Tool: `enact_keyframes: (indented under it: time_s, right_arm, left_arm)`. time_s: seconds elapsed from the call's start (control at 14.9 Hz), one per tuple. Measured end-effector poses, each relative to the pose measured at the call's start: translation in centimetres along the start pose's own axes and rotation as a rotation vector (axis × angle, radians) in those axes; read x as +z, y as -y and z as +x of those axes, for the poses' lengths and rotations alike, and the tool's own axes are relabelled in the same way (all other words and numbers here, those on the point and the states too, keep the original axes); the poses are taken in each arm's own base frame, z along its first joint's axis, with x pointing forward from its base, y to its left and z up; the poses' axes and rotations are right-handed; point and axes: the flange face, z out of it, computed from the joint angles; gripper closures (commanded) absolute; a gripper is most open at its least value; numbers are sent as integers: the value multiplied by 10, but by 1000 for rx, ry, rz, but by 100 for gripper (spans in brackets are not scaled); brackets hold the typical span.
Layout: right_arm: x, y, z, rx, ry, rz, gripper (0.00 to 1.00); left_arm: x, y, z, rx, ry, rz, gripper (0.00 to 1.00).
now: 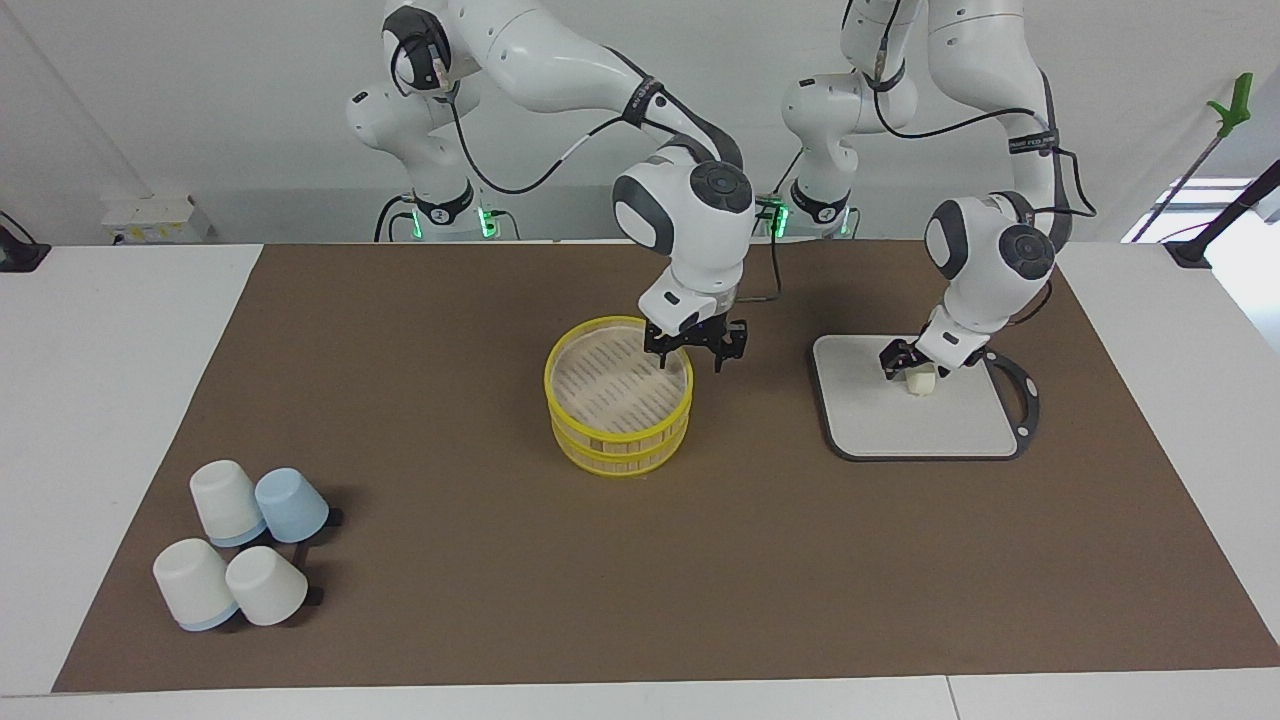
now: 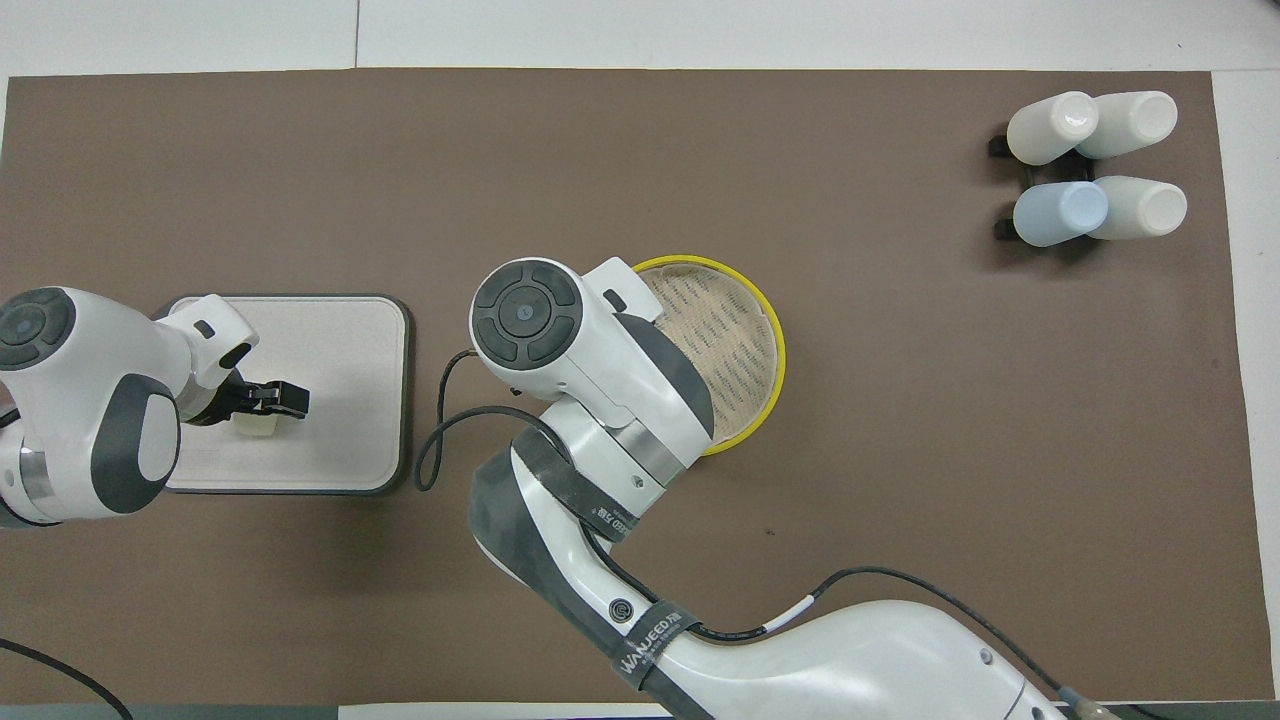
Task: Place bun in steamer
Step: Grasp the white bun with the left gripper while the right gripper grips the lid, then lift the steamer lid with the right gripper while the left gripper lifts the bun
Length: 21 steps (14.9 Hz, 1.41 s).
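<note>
The bun [image 1: 921, 383] is a small cream lump on the grey board [image 1: 900, 425], toward the left arm's end. My left gripper [image 1: 918, 366] is down at the bun, fingers open on either side of it. In the overhead view the left gripper [image 2: 272, 400] covers most of the bun [image 2: 262, 428]. The steamer [image 1: 619, 400], two stacked yellow-rimmed tiers, stands mid-table and is empty. My right gripper [image 1: 690, 355] is open just over the steamer's rim on the side toward the board. In the overhead view the right arm hides part of the steamer [image 2: 740, 340].
Several white and blue cups [image 1: 243, 543] lie on black holders toward the right arm's end, farther from the robots; they also show in the overhead view [image 2: 1095, 165]. The board's black handle [image 1: 1025, 395] points away from the steamer. A brown mat [image 1: 640, 600] covers the table.
</note>
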Motion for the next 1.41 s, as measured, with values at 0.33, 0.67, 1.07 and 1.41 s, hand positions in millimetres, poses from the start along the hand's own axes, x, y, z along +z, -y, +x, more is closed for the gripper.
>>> enact_keyframes:
  time_s: [0.33, 0.67, 1.07, 1.41]
  right_arm:
    - [-2, 1, -9, 26, 2, -4, 100]
    - [-13, 3, -10, 25, -17, 8, 100]
    - [-92, -22, 5, 7, -47, 33, 100]
    - [-143, -148, 78, -92, -55, 15, 100]
  left_arm:
    - [0, 0, 0, 0, 3, 0, 49]
    - [0, 1, -1, -1, 9, -1, 57]
    - [-51, 2, 21, -13, 25, 0, 57]
    - [-108, -51, 49, -112, 44, -16, 56]
